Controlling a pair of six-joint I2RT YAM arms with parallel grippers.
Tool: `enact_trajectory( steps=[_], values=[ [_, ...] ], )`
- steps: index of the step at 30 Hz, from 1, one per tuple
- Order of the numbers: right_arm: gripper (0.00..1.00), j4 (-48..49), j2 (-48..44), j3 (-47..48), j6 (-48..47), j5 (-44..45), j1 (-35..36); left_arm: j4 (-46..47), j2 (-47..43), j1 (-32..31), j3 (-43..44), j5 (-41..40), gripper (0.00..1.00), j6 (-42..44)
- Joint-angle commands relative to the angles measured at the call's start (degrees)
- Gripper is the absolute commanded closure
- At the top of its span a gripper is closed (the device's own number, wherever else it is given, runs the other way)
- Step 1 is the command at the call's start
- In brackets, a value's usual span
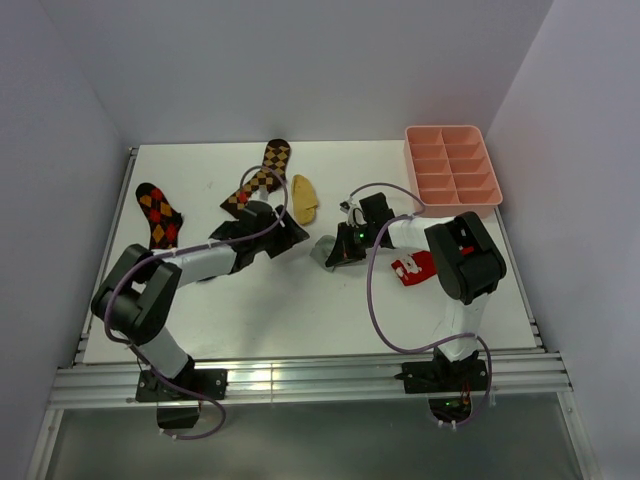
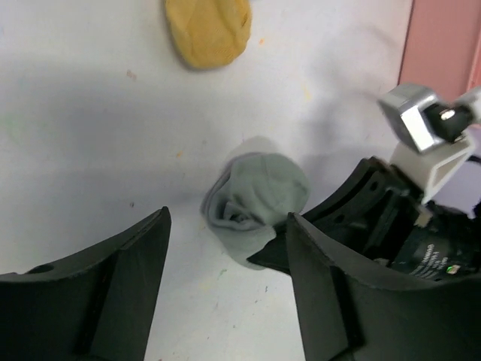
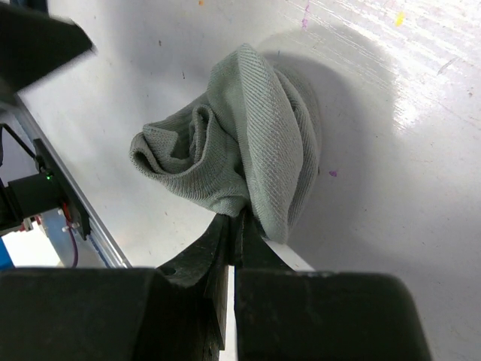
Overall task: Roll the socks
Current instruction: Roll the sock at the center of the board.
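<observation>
Between the right fingers, the grey sock sits pinched, loosely rolled.

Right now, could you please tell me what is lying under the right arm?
A red sock with white marks lies on the table, partly under the right arm. Its right end is covered by the arm, so its full shape cannot be seen.

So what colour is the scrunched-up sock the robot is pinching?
Grey; the sock shows best in the right wrist view.
</observation>
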Motion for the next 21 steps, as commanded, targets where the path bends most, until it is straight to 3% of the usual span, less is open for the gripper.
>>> enact_trajectory(
  steps=[1, 10, 21],
  values=[
    [1.00, -5.1, 2.3, 0.2, -1.0, 4.0, 0.1, 5.3, -1.0, -1.7, -2.9, 1.1, 0.34, -3.2],
    [1.00, -4.9, 2.9, 0.4, -0.8, 4.0, 0.2, 10.7, 1.1, -4.6, -5.3, 0.4, 0.39, -4.6],
    [1.00, -4.5, 3.1, 0.2, -0.7, 4.1, 0.2, 10.7, 7.7, -5.8, -2.8, 0.9, 0.42, -4.6]
  ],
)
